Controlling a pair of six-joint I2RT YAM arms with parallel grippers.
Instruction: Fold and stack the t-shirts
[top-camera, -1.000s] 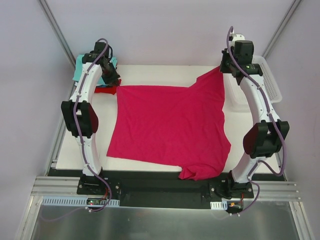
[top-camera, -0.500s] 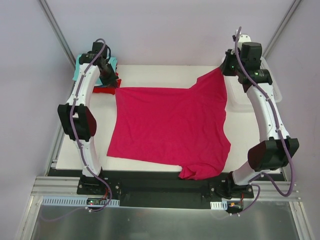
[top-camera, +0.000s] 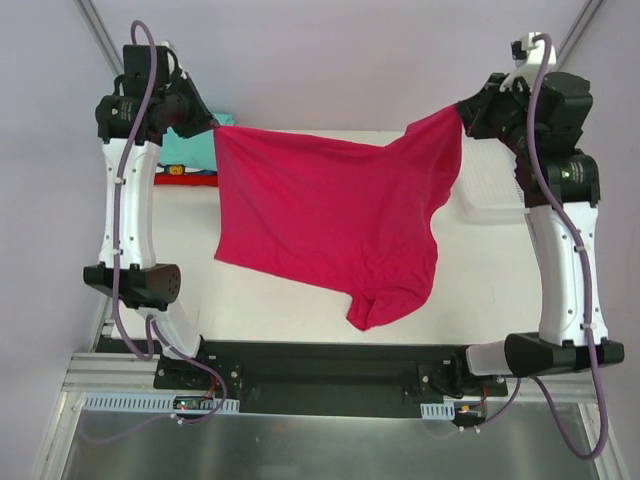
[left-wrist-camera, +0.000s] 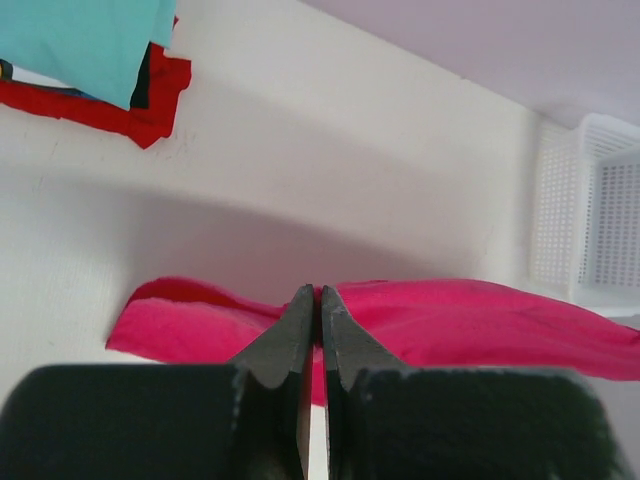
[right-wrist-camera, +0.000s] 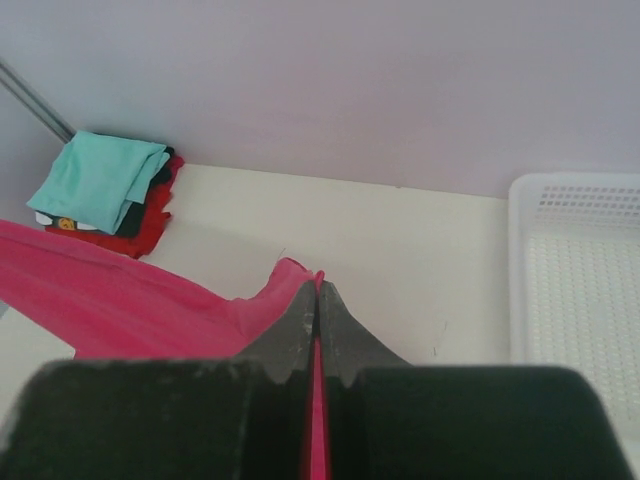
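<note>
Both arms have risen, hoisting the large magenta-pink cloth t-shirt (top-camera: 330, 225) above the tabletop (top-camera: 480, 290); left claw (top-camera: 213, 128) and right claw (top-camera: 462, 110) each clenched on a corner.

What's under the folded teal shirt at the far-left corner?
Under the teal shirt, a dark layer's edge and a red shirt show; their middles are covered.

large t-shirt (top-camera: 330, 220) spread over table (top-camera: 480, 290) middle, folded t-shirts (top-camera: 186, 152) far left, basket (top-camera: 490, 190) far right
</note>
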